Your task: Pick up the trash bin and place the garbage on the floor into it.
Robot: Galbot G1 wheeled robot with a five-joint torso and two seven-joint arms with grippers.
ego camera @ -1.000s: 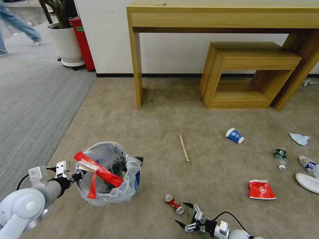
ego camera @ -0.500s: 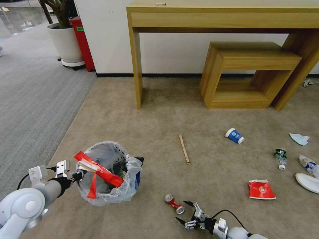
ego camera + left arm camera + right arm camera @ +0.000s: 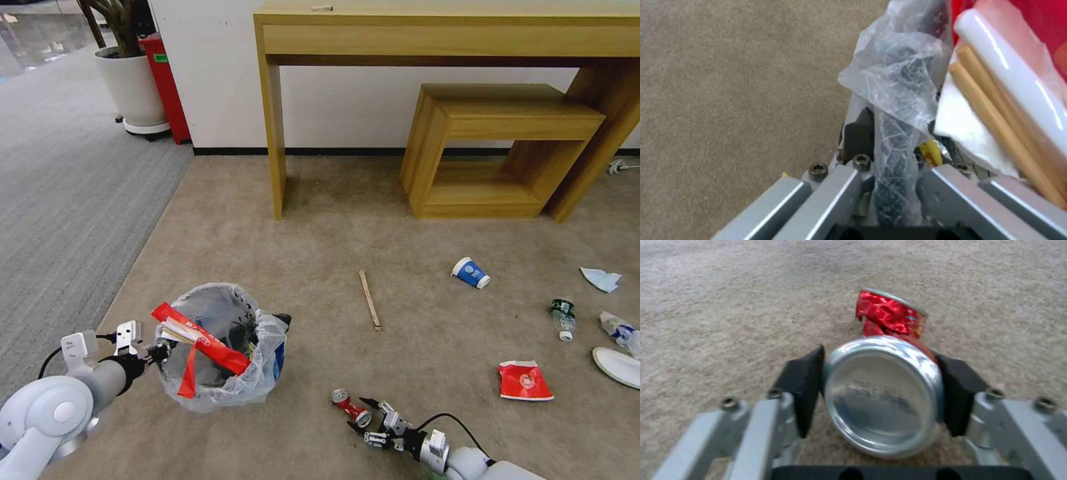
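Trash bin [image 3: 220, 353] sits low on the left over the beige floor [image 3: 320, 253], held at its rim by the left pincer [image 3: 158, 351]. The left wrist view shows the pincer pressed together on the bin's black rim and the crinkly clear liner [image 3: 900, 76]. A long red wrapper [image 3: 200, 343] lies across the bin mouth, with pale sticks [image 3: 996, 123] just beside the rim.

Right pincer [image 3: 365, 421] is down at carpet level at the crushed can [image 3: 351, 407]. In the right wrist view the can [image 3: 889, 386] lies on its side with its silver end facing the camera, and the black pads [image 3: 804, 386] sit on either side of that end — touching or nearly so, can't tell if the grip is fully made (the can rests on the carpet).

Other garbage on the floor, well apart from the bin:
- wooden stick [image 3: 370, 299], near the middle
- blue-white paper cup [image 3: 471, 273] on its side, further right
- small bottle [image 3: 563, 316] lying down
- red wrapper [image 3: 525, 381], flat, nearer the robot than the bottle
- light-blue mask [image 3: 601, 279], a crumpled wrapper [image 3: 620, 330] and a white slipper [image 3: 617, 365] at the right edge

Wooden bench [image 3: 440, 40] and a low wooden stool [image 3: 500, 147] stand against the wall — nothing from the task lies on them.
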